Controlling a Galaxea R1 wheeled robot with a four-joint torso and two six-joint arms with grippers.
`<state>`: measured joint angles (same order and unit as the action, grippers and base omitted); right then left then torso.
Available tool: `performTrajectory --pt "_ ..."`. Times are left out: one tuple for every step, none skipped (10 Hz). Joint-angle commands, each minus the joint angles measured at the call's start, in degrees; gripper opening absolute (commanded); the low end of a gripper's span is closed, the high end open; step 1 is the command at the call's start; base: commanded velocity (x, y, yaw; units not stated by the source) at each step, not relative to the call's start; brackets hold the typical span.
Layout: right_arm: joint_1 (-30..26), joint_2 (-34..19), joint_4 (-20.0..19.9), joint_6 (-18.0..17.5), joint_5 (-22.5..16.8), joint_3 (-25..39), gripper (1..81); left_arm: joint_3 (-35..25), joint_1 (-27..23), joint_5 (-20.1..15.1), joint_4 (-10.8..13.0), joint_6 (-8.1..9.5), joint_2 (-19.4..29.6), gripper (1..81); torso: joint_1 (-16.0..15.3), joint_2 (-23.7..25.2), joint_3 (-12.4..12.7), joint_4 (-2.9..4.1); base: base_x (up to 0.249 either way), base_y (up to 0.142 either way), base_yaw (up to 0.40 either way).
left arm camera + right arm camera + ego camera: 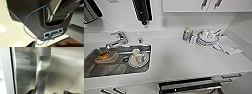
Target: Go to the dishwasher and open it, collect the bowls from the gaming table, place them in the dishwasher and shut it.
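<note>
Hovering right gripper (pixel 48 92) close to dishwasher (pixel 25 72) bar handle (pixel 42 69), fingers unclear

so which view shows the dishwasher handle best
The right wrist view: the silver bar handle fills it close up against the steel dishwasher front. The head view catches the bar from above, below the counter edge. The left wrist view shows robot parts and floor.

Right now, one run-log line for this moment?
place: kitchen counter | dishwasher: ajar | right wrist: at bar handle | bowls: none collected
</note>
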<state>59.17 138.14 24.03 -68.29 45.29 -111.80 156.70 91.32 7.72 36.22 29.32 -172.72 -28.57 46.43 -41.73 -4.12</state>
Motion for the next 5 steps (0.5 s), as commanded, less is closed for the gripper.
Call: performTrajectory --pt "9.06 3.29 15.15 -1.14 -4.6 -11.11 81.1 -0.07 1.37 -3.94 0.26 -0.14 0.26 81.1 0.0 -0.02 0.0 0.0 0.0 0.0 0.0" --pt "12.58 6.79 20.04 -1.23 -3.81 -18.73 81.1 0.01 0.84 -3.94 0.17 -0.23 -0.08 81.1 0.0 0.0 0.0 0.0 0.0 0.0 0.0" --pt "15.91 9.44 23.41 -1.23 -3.81 -24.71 81.1 0.01 0.4 -3.94 0.43 -0.23 -0.44 81.1 0.0 -0.02 0.0 0.0 0.0 0.0 0.0" --pt "18.47 11.64 24.48 -1.23 -3.38 -31.04 81.1 0.01 0.13 -4.03 0.61 -0.23 -0.79 81.1 0.0 0.0 0.0 0.0 0.0 0.0 0.0" --pt "20.24 12.79 27.18 -1.32 -1.79 -35.64 81.1 0.01 0.05 -4.03 0.61 -0.31 -0.88 81.1 0.0 0.0 0.0 0.0 0.0 0.0 0.0"
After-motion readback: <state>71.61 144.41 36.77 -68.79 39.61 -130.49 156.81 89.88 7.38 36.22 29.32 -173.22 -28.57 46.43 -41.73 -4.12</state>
